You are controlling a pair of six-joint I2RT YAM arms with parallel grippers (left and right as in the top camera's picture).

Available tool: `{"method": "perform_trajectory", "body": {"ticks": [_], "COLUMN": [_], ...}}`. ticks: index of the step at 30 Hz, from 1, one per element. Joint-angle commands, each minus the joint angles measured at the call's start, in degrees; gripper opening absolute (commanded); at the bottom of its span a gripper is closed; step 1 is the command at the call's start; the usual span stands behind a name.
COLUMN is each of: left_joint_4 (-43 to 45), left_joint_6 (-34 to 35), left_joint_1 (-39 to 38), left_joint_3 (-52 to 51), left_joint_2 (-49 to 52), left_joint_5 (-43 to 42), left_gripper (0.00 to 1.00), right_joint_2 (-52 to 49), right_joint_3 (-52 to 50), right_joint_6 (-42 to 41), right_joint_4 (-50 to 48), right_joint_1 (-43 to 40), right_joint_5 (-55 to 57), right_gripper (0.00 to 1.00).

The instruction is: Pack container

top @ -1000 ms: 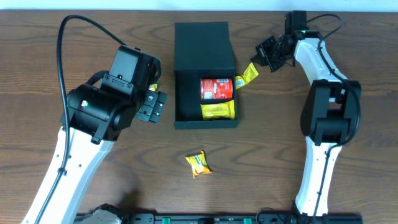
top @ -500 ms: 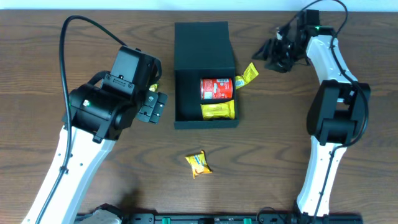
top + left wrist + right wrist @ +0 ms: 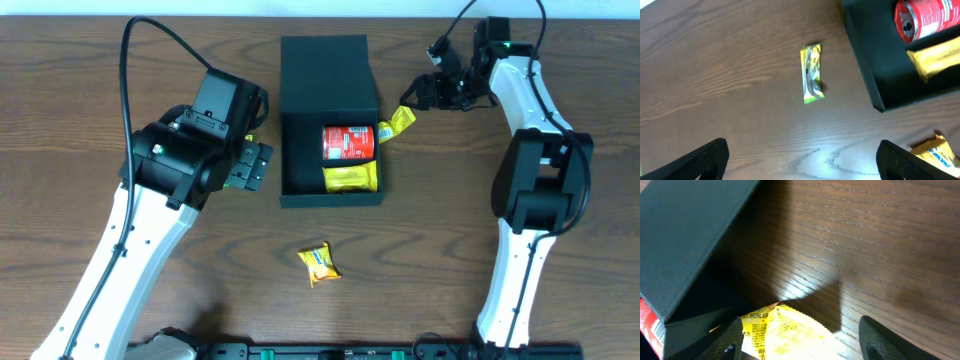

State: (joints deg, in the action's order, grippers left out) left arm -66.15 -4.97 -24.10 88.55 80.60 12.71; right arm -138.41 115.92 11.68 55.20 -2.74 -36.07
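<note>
The container, a dark matte box with its flap lid folded back, lies at the table's middle. Its open tray holds a red can and a yellow packet. Another yellow packet leans on the box's right wall. My right gripper hovers open just right of it; in the right wrist view that packet lies between the spread fingers of the right gripper, untouched. My left gripper is open left of the box, over a green-yellow packet. Nothing sits between the fingertips of the left gripper.
A loose yellow packet lies on the wood in front of the box and shows as the same packet at the left wrist view's lower right. The box wall stands right of the green-yellow packet.
My right gripper has gone from shut to open and swung back and then left toward the leaning packet. The left arm has shifted slightly right and away. The packets have not moved.
</note>
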Motion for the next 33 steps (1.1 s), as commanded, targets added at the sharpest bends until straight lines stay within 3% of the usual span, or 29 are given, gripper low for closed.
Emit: {"method": "perform_trajectory", "body": {"ticks": [1, 13, 31, 33], "left_joint_4": [1.07, 3.32, 2.51, 2.51], "left_joint_6": [-0.35, 0.26, 0.26, 0.26], "left_joint_1": [0.13, 0.13, 0.13, 0.13], "left_joint_3": [-0.46, -0.44, -0.46, -0.46], "left_joint_2": [0.76, 1.07, 1.07, 1.07], "left_joint_5": [1.44, 1.46, 1.44, 1.44], "left_gripper": [0.95, 0.96, 0.95, 0.95], "right_joint_2": [-0.15, -0.37, -0.37, -0.37], "right_joint_3": [0.52, -0.07, -0.13, -0.13], "right_joint_6": [1.25, -5.79, -13.86, -14.03], "right_joint_4": [-0.35, -0.83, 3.39, 4.04], "right_joint_1": [1.57, 5.95, 5.81, 5.77], "right_joint_5": [-0.79, 8.96, 15.06, 15.08], "right_gripper": [0.72, 0.45, 0.37, 0.31]}}
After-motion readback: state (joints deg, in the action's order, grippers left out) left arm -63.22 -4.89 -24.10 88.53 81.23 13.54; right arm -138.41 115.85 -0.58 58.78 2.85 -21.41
